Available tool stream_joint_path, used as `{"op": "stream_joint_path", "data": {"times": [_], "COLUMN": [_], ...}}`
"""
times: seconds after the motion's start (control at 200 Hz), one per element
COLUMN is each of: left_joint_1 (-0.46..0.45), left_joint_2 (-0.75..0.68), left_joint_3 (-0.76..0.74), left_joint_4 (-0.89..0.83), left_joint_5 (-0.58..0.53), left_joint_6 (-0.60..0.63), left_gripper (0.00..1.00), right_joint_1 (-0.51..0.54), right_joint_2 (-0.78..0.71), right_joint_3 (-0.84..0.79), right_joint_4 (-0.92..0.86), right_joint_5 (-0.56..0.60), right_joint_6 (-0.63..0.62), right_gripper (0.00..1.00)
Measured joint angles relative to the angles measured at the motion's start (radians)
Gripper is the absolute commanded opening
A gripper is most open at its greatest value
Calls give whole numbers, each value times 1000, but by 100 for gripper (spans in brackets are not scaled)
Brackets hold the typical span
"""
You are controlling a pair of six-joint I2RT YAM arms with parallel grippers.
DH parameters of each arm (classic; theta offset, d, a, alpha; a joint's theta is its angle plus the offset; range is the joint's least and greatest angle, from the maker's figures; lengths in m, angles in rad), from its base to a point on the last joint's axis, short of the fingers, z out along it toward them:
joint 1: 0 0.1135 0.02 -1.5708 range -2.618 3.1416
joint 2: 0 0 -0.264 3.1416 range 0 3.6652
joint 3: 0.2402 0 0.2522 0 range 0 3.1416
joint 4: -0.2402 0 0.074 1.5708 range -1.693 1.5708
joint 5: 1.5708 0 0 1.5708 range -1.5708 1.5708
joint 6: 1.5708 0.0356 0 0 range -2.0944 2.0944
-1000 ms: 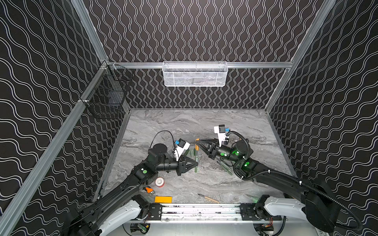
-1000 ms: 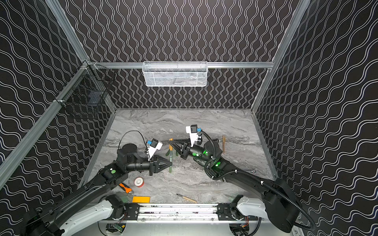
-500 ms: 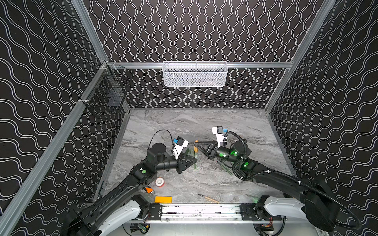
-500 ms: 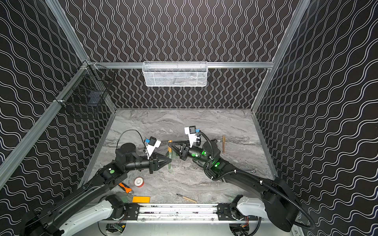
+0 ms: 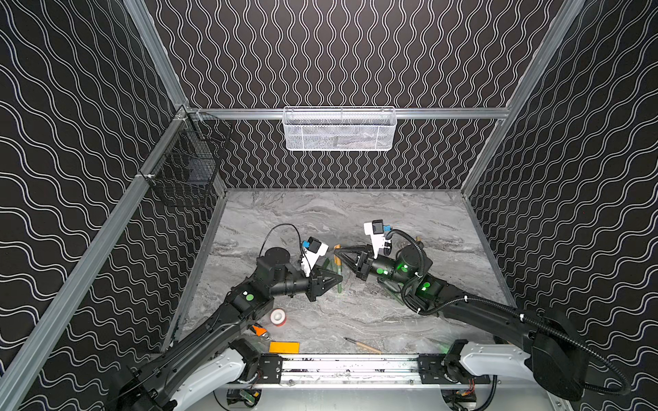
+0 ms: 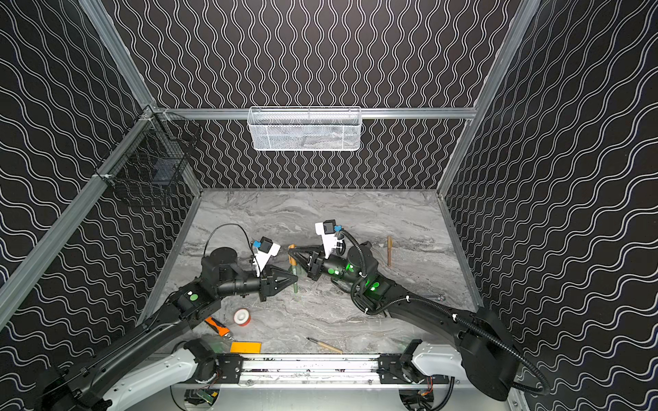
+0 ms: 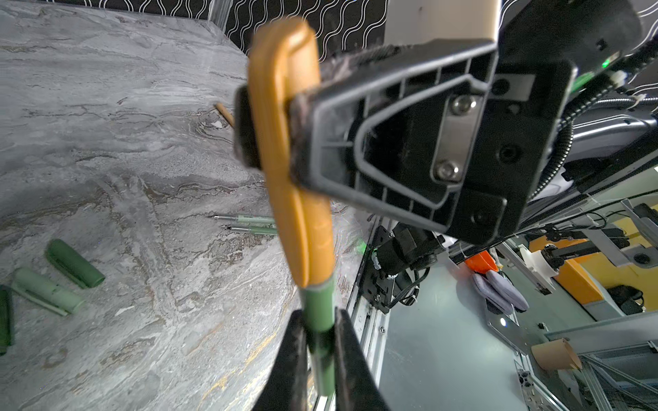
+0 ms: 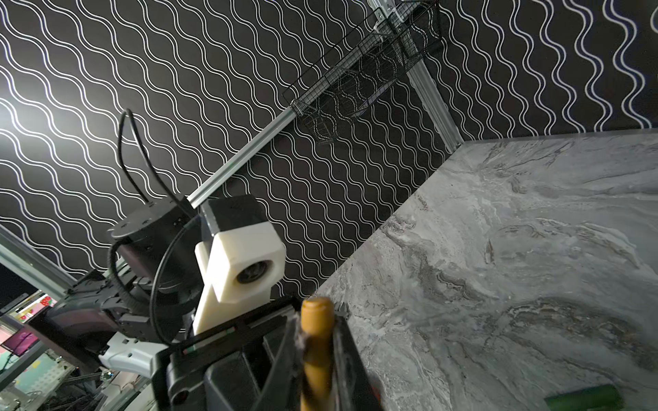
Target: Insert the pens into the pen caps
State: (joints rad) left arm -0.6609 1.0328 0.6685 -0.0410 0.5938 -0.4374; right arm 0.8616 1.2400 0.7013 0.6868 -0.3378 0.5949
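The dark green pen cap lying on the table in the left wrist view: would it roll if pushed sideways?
The dark green pen cap has a clip along its side, so a sideways push would probably not roll it far on the flat table. Short and seemingly hollow plastic, it is likely light and stiff.

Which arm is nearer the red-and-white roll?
Left. The left arm passes right beside the roll; the right arm is far off on the opposite side.

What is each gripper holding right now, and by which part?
The left gripper pinches the green pen on its barrel; the right gripper clamps the mustard cap near its middle.
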Motion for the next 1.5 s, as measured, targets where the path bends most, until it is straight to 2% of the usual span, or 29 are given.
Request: {"op": "stream_joint_path", "data": {"times": [0.731, 0.806, 0.896, 0.961, 1.056, 1.091, 1.106, 1.141, 1.251, 1.396, 1.501], "left_joint_1": [0, 0, 0, 2, 3, 1, 1, 1, 2, 2, 2], "left_joint_2": [-4, -11, -21, -28, -43, -47, -49, -54, -89, -141, -155], "left_joint_3": [45, 45, 45, 54, 70, 72, 72, 73, 78, 93, 114], "left_joint_4": [-77, -87, -80, -5, 51, 49, 45, 32, -25, -108, -182], "left_joint_5": [-93, -95, -96, -124, -125, -124, -125, -125, -125, -139, -144], "left_joint_6": [51, 51, 54, 56, 71, 74, 77, 80, 100, 108, 130], "left_gripper": [0, 11, 40, 61, 84, 89, 95, 98, 99, 99, 99], "right_joint_1": [47, 48, 45, 31, -41, -75, -92, -130, -244, -420, -532], "right_joint_2": [-4, -7, -20, -26, -26, -27, -28, -28, -17, 76, 195], "right_joint_3": [-26, -26, -16, 0, 26, 35, 39, 47, 84, 190, 294], "right_joint_4": [21, 18, -5, -105, -222, -246, -256, -280, -377, -569, -732], "right_joint_5": [173, 175, 179, 147, 137, 137, 134, 121, 87, 80, 130], "right_joint_6": [45, 48, 53, 55, 60, 60, 59, 59, 29, -97, -208], "right_gripper": [1, 1, 1, 1, 1, 2, 2, 2, 3, 3, 4]}}
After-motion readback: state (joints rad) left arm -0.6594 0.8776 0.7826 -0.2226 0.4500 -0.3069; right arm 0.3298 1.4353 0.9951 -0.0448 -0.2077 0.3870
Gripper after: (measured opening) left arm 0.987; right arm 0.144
